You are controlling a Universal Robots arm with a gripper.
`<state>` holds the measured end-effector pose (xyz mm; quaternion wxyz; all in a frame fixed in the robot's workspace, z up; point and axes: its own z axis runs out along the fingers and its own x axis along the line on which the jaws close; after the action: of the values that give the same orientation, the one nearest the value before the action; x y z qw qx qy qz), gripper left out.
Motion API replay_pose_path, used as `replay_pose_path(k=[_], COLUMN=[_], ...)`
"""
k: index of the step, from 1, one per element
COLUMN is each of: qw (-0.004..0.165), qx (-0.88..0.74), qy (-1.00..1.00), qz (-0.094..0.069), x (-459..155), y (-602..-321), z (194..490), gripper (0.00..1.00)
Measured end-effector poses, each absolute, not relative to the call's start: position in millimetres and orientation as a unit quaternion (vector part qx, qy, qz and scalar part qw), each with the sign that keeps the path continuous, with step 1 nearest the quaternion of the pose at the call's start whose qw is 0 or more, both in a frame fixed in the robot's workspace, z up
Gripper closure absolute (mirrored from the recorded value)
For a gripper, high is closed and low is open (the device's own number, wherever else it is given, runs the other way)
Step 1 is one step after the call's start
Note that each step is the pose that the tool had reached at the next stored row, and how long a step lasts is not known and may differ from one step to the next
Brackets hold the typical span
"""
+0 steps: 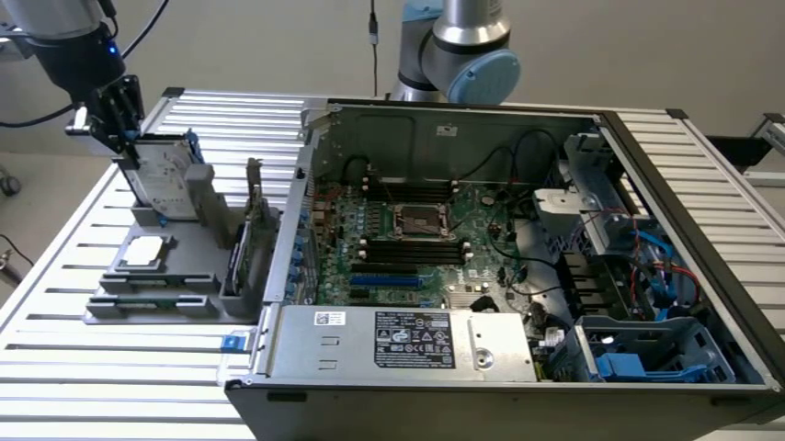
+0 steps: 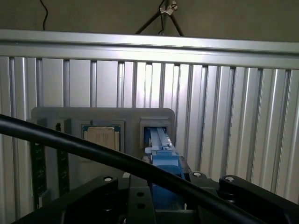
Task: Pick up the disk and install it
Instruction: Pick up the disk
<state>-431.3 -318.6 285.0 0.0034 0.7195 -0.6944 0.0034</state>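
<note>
We note one hand astride one disk, upright in one grey rack on desk; grip we cannot tell.

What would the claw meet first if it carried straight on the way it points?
Probably the upright silver-grey metal hard drive in its blue plastic carrier, directly under the claw; contact is unclear.

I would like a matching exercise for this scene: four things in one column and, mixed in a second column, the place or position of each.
Things:
1. disk
2. square chip
3. power supply
4. blue caddy

Places:
A. lies flat on the grey fixture
B. in the near corner of the case, at the exterior view's right
C. stands upright, end effector at its top
D. labelled silver box along the case's near edge

Pairs: 1-C, 2-A, 3-D, 4-B
</note>
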Motion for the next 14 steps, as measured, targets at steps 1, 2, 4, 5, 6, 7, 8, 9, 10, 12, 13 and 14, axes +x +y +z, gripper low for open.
replay_pose_path(k=[1, 2, 4, 5, 6, 7, 8, 9, 10, 12, 13, 14], qw=[0.003, 0.003, 0.004, 0.003, 0.003, 0.003, 0.003, 0.003, 0.003, 0.003, 0.003, 0.003], qx=[0.719, 0.719, 0.718, 0.717, 0.717, 0.716, 0.716, 0.716, 0.716, 0.716, 0.716, 0.716], qy=[-0.695, -0.695, -0.696, -0.697, -0.697, -0.698, -0.698, -0.699, -0.699, -0.699, -0.699, -0.699], qz=[0.003, 0.003, 0.004, 0.004, 0.004, 0.004, 0.004, 0.004, 0.004, 0.004, 0.004, 0.004], x=[-431.3, -431.3, -431.3, -431.3, -431.3, -431.3, -431.3, -431.3, -431.3, -431.3, -431.3, -431.3], y=[-318.6, -318.6, -318.7, -318.6, -318.7, -318.6, -318.7, -318.6, -318.6, -318.6, -318.6, -318.7], z=[285.0, 285.0, 285.0, 285.0, 285.0, 285.0, 285.0, 285.0, 285.0, 285.0, 285.0, 285.0], gripper=[0.67, 0.67, 0.67, 0.67, 0.67, 0.67, 0.67, 0.67, 0.67, 0.67, 0.67, 0.67])
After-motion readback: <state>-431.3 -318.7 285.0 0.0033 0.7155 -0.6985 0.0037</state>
